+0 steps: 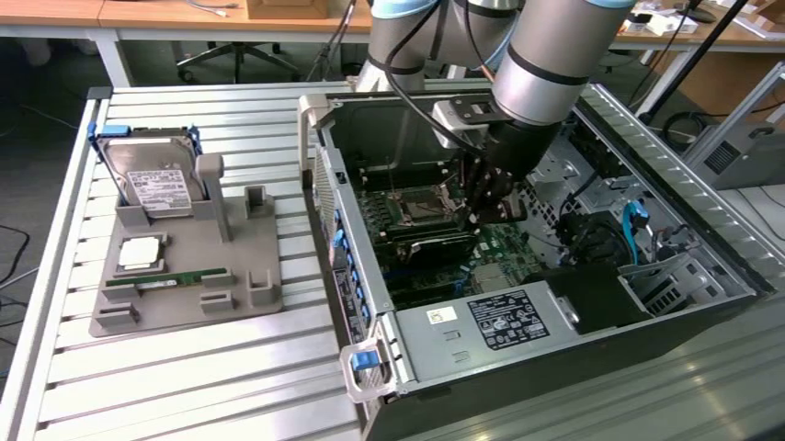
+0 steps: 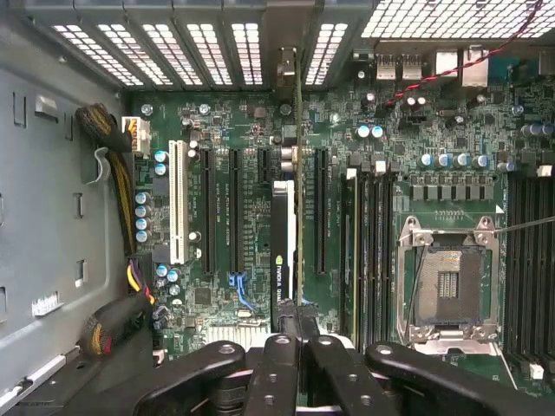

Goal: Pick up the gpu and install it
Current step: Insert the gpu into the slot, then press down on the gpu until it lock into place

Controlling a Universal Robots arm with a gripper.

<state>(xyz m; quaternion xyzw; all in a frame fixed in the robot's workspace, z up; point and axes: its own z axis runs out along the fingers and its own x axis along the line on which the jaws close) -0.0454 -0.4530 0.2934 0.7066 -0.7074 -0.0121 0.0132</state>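
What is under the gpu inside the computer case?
Under the gpu, held edge-on by the gripper, lies the motherboard with its long expansion slots. The slot directly beneath the card is covered by it, so whether it is seated cannot be seen.

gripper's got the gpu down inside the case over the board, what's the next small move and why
Probably a short, straight push down toward the motherboard. In the wrist view the gripper is shut on the gpu, which is held edge-on among the long expansion slots, its bracket end toward the case's vented rear wall. Whether it is fully seated cannot be told, so ease it in gently.
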